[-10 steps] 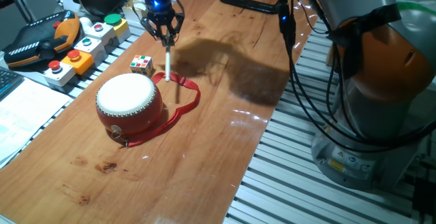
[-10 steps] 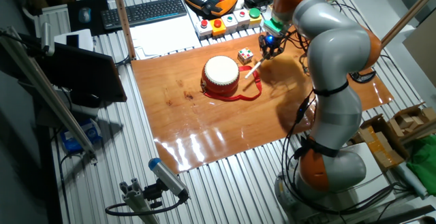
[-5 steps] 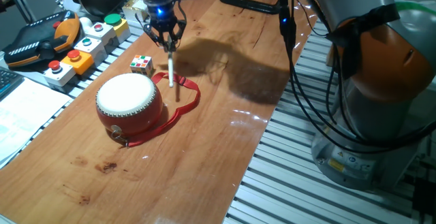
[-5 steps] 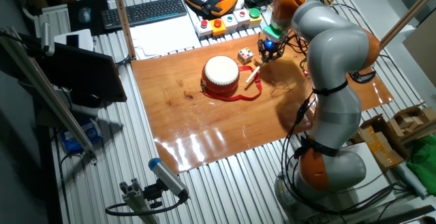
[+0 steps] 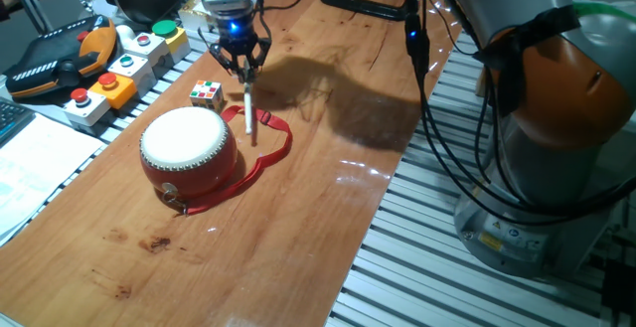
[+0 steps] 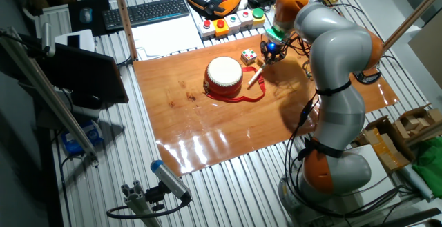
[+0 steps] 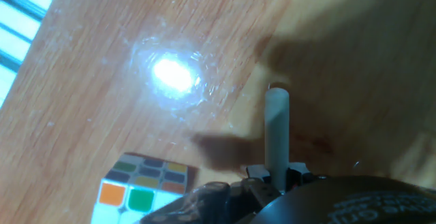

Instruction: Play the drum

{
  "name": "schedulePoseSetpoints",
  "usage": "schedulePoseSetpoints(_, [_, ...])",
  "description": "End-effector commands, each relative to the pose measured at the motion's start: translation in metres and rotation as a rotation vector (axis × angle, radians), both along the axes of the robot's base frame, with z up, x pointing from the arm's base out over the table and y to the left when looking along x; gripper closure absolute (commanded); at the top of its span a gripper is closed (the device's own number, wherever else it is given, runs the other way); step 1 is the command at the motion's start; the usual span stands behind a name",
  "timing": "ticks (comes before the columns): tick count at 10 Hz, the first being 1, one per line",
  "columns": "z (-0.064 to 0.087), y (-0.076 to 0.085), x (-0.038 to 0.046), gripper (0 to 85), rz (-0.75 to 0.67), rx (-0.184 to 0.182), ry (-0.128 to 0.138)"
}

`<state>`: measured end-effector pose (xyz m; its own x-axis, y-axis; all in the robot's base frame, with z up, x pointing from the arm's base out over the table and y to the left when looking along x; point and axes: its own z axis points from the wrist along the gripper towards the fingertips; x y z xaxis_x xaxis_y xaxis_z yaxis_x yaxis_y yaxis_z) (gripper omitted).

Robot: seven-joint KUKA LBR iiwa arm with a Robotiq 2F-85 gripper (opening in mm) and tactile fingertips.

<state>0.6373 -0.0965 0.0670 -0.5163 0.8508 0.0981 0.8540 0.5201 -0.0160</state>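
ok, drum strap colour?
Red, like the drum body; the strap shows best in one fixed view.

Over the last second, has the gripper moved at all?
Yes. The gripper, shut on the white stick, has moved slightly down, toward the table.

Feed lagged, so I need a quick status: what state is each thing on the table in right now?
Gripper: shut on the stick, beside the drum.
Stick: white, held at its top, hanging down, not touching the drumhead.
Drum: upright on the table, head up.
Strap: lying loose on the wood.
Puzzle cube: resting behind the drum.
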Motion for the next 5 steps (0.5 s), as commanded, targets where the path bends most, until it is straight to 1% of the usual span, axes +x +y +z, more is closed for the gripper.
schedulePoseSetpoints(1, [-0.0040, -0.0006, 0.0011, 84.3, 0.000, 0.005, -0.002])
schedulePoseSetpoints(2, [-0.0074, -0.0010, 0.0024, 83.7, -0.004, 0.013, -0.009])
schedulePoseSetpoints(3, [-0.0103, -0.0011, 0.0031, 72.0, -0.014, 0.017, -0.016])
schedulePoseSetpoints(4, [-0.0119, -0.0009, 0.0034, 58.0, -0.025, 0.024, -0.023])
schedulePoseSetpoints(5, [-0.0128, -0.0001, 0.0032, 55.3, -0.027, 0.026, -0.026])
